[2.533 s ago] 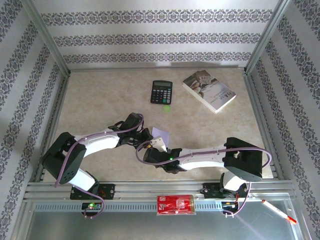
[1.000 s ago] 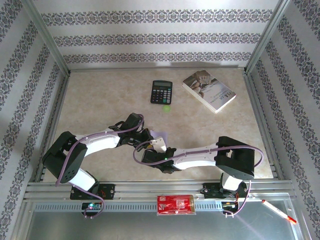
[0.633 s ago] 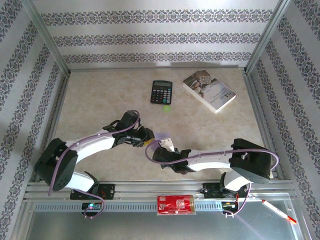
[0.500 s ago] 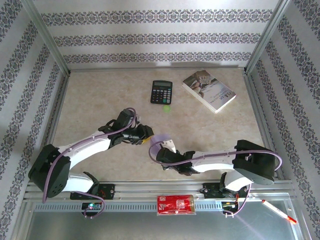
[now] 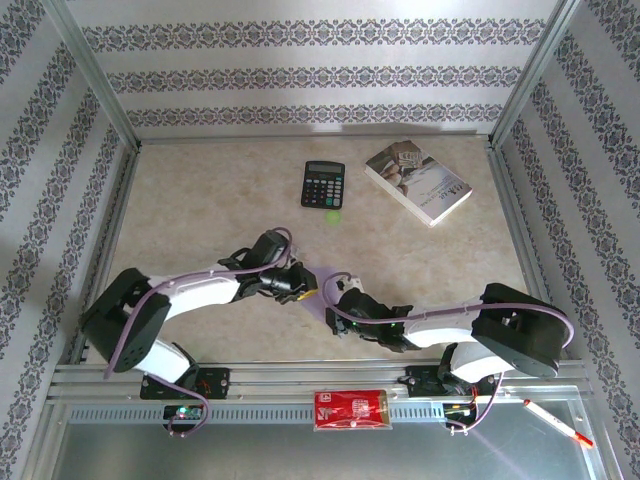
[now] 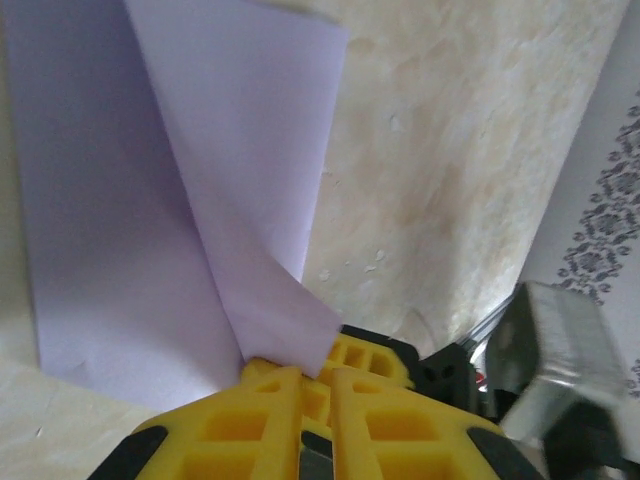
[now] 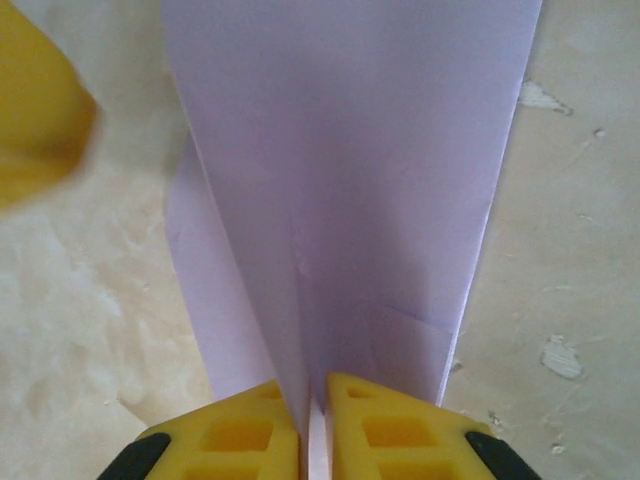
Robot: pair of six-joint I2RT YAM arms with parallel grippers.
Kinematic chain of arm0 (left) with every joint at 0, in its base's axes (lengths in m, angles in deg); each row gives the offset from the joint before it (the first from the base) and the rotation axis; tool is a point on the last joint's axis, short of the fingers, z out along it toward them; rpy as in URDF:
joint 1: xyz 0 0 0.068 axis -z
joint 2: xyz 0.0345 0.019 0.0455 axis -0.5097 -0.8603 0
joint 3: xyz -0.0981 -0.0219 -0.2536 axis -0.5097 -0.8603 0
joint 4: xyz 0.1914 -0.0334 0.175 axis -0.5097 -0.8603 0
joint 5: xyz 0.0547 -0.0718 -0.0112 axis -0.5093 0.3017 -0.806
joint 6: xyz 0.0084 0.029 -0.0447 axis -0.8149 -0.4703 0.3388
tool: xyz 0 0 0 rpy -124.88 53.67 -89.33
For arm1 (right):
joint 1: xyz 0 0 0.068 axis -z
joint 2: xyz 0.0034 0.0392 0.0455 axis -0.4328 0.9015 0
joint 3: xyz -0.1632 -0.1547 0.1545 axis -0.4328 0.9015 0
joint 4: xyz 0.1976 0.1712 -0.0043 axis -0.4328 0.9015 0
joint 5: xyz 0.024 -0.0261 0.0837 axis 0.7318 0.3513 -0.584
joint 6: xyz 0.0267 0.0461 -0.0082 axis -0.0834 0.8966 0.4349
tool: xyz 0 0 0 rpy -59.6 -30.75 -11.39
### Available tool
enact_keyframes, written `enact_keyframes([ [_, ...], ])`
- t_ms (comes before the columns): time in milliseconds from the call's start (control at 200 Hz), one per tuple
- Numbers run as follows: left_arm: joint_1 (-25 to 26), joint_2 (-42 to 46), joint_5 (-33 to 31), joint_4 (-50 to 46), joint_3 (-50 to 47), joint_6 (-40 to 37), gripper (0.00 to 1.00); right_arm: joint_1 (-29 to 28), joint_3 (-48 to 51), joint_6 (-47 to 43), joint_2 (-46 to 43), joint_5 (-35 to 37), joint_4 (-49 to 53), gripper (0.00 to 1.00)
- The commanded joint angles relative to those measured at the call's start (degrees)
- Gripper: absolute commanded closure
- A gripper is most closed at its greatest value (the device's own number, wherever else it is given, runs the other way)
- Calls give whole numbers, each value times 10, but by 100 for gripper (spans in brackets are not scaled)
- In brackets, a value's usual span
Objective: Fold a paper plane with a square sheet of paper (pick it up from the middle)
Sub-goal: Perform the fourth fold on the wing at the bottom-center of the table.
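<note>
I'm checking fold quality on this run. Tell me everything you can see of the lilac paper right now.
The lilac paper is thin, plain, unmarked and matte pale purple. It is folded: layers overlap along a long crease, and the left wrist view shows one flap rising over a flatter part. It sits low over the marbled table, between the two arms. The left hand is empty, just above the paper, and the right hand is closed on the creased edge.

- Your thin square sheet of paper (image 7: 350, 200) is plain pale lilac.
- The left gripper (image 6: 310, 372) and right gripper (image 7: 313, 395): bright yellow plastic fingers (image 6: 250, 420).
- The flat tabletop (image 5: 200, 200): beige, marbled cream.
- The rectangular calculator (image 5: 323, 184): black; the small round disc (image 5: 333, 215): green.
- The walls (image 5: 300, 60): white, grey floral stripes.
</note>
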Motion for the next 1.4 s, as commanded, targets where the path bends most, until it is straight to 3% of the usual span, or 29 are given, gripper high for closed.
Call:
enact_keyframes([
  [0, 9, -35, 21, 49, 23, -6, 86, 9, 34, 30, 6, -30, -12, 84],
  [470, 9, -116, 49, 45, 82, -39, 88, 24, 52, 54, 19, -40, -33, 82],
  [1394, 9, -179, 61, 40, 111, -68, 89, 30, 69, 77, -46, -20, 20, 73],
])
